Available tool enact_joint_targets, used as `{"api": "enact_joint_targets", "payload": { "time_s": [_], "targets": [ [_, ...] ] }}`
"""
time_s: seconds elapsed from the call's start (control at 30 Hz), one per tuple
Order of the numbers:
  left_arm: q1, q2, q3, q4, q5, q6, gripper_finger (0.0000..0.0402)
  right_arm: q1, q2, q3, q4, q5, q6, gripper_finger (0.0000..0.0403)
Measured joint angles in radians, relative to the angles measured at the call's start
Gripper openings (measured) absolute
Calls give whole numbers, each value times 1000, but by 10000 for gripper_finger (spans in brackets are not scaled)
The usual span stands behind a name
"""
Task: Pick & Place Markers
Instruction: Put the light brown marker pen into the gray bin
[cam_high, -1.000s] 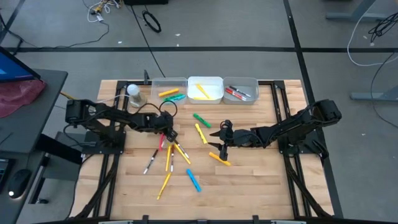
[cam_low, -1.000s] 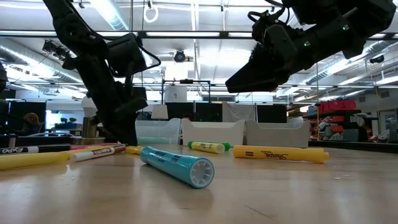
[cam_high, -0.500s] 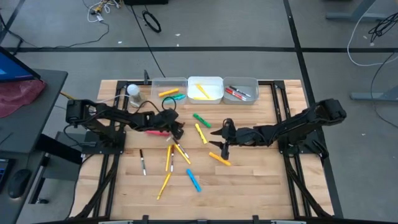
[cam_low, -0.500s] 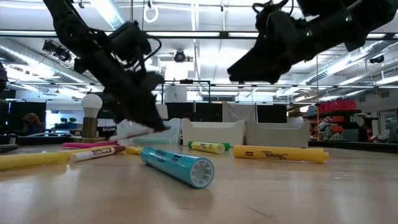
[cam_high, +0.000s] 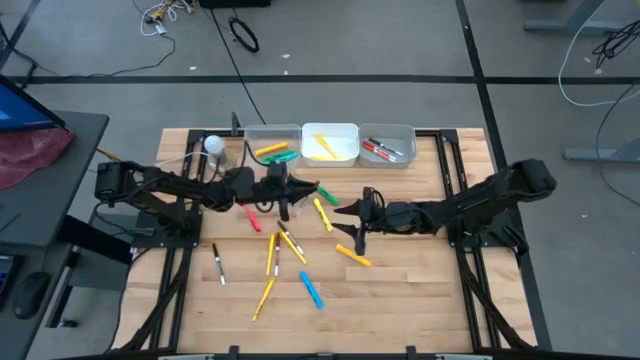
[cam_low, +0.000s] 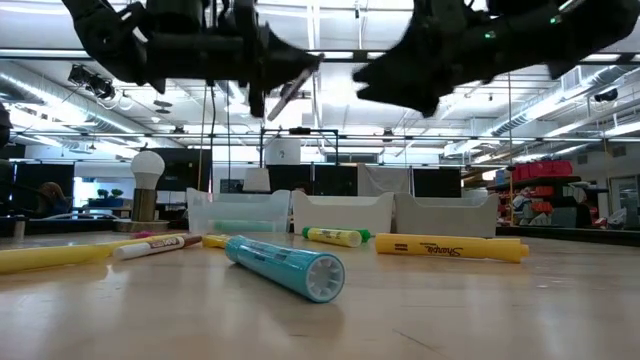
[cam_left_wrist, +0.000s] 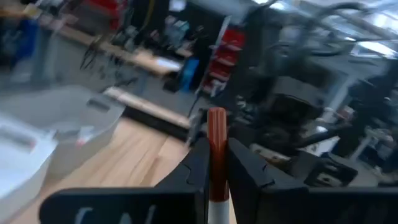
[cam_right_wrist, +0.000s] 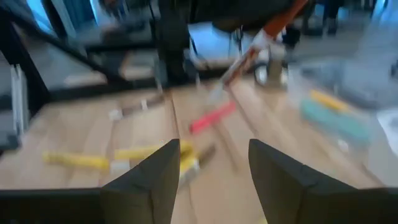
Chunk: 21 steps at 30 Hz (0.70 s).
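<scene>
Carrying a maroon marker (cam_left_wrist: 216, 134) pinched between the left fingers (cam_high: 283, 196) above the surface's middle, keeping it slanted toward the right gripper, right fingers (cam_high: 363, 222) gaping empty nearby.

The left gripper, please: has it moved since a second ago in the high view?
Yes. The left gripper, shut on a dark red marker pen, has swung up from the scattered pens toward the right gripper.

"Sharpie" runs along the yellow marker (cam_low: 451, 247) lying on the desk (low view); lettering on other markers is too blurred to read.
</scene>
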<state>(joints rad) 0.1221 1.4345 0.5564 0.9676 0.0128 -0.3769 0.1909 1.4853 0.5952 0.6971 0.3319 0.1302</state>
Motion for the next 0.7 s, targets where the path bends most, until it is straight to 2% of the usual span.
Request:
{"api": "enact_joint_targets", "payload": {
  "time_s": [0.17,0.27,0.47,0.7],
  "targets": [
    [-67,1,1,95,-43,111,36,-17,164,0,368,-2,-99,192],
    [-100,0,1,146,-83,180,41,-36,233,11,498,-1,-99,192],
    [-127,1,1,159,-127,241,38,-53,292,98,495,-118,-93,192],
    [-126,1,1,177,-129,256,41,-62,297,175,425,-95,-90,191]
  ]
}}
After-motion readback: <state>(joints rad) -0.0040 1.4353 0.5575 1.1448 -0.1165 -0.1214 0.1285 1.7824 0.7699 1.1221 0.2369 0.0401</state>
